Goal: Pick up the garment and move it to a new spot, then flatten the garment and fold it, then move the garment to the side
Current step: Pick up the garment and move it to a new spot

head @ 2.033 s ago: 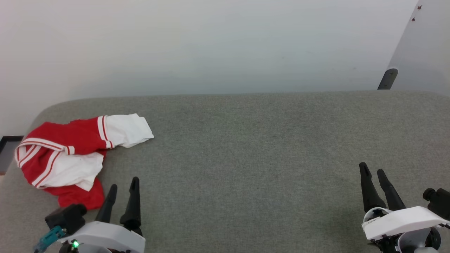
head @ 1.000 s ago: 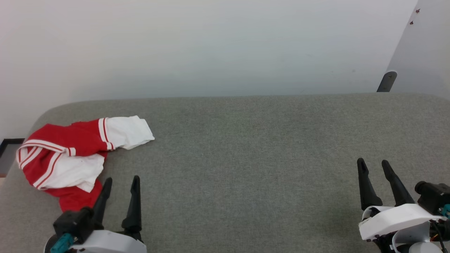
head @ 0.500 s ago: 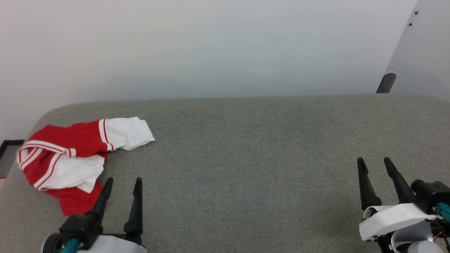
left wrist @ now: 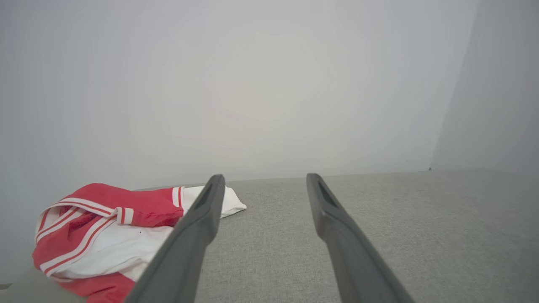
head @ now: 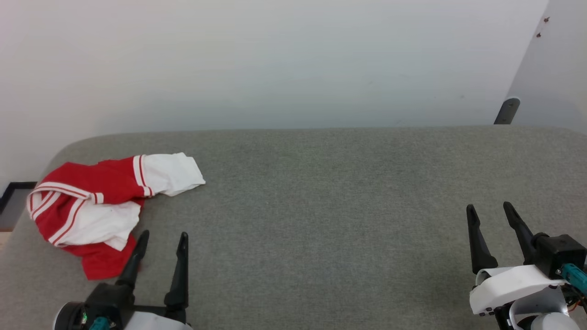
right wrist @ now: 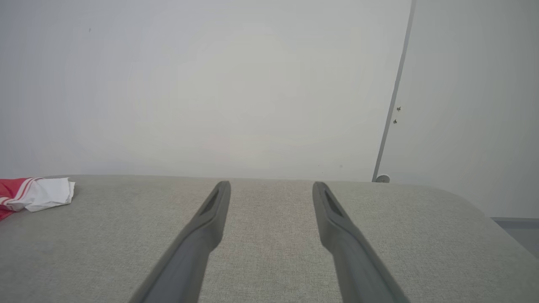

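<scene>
The garment lies crumpled at the left end of the grey padded table; it is red with white sleeves and red-white striped trim, and its lettering is hidden in the folds. My left gripper stands open just right of the garment's lower red corner, with nothing between its fingers. In the left wrist view the garment lies left of my left gripper. My right gripper is open over the bare right end of the table. In the right wrist view my right gripper is open, with the garment at the far left.
A white wall runs right behind the table. A dark bracket stands at the back right corner beside a pale panel. Left of the table a dark-framed piece of floor shows. The table's left corners are rounded.
Both grippers have stayed open and turned a little at the wrist. The head camera has shifted slightly. The garment has not moved on the table.
</scene>
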Robot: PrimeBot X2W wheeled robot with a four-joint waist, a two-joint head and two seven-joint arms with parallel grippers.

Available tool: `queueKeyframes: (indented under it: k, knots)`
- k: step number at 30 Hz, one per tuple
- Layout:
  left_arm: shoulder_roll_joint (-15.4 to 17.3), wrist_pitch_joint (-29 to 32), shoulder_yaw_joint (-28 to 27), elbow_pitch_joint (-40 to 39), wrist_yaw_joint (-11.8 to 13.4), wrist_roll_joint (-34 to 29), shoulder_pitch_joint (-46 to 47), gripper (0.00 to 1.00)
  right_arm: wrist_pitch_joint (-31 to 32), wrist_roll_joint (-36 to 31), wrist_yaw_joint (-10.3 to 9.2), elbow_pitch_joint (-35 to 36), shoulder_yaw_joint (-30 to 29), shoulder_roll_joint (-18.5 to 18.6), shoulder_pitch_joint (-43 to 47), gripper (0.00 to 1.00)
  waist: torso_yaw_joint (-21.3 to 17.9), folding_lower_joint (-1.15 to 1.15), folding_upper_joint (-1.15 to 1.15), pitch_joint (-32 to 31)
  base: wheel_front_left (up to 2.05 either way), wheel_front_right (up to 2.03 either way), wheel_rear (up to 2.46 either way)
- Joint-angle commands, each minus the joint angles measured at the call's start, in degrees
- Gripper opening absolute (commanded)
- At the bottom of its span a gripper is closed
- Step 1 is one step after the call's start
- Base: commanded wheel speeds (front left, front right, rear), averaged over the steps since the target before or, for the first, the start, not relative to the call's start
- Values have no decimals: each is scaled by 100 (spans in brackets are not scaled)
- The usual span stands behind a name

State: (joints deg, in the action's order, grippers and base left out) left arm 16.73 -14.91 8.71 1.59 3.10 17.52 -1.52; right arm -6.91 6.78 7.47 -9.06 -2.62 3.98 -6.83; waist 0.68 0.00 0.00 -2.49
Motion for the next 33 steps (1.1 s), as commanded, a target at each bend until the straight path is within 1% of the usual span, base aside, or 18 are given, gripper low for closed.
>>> queueKeyframes:
  k: [1, 6, 9, 15, 18, 25, 29, 33]
  knots:
    - [9, -36, 0, 7, 22, -97, -28, 100, -23, -115, 4, 36, -1, -14, -5, 100, 44, 0, 0, -24, 0, 0, 0]
    - [-19, -5, -58, 106, 62, 17, 31, 100, 16, -53, 4, 25, 30, 8, 49, 100, 260, 0, 0, -94, 0, 0, 0]
    - [-20, 70, -123, 163, 155, 80, 61, 100, 21, -14, 4, 6, 96, 28, 56, 100, 453, 0, 0, -138, 0, 0, 0]
    - [4, 260, -302, 207, 340, 190, 80, 100, 48, 36, 4, -60, 298, 20, 20, 100, 963, 0, 0, -253, 0, 0, 0]
    - [39, 313, -340, 173, 386, 203, 69, 100, 32, 108, 3, -107, 385, 12, -13, 100, 1275, 0, 0, -317, 0, 0, 0]
    - [110, 530, -347, 130, 432, 264, 112, 100, -15, 219, 3, -234, 593, -28, -58, 100, 1969, 0, 0, -437, 0, 0, 0]
    - [128, 621, -374, 86, 443, 321, 124, 100, -26, 245, 3, -296, 731, -44, -100, 100, 2199, 0, 0, -450, 0, 0, 0]
    - [171, 774, -396, 43, 391, 434, 250, 100, -25, 247, 3, -319, 762, -67, -114, 100, 2298, 0, 0, -391, 0, 0, 0]
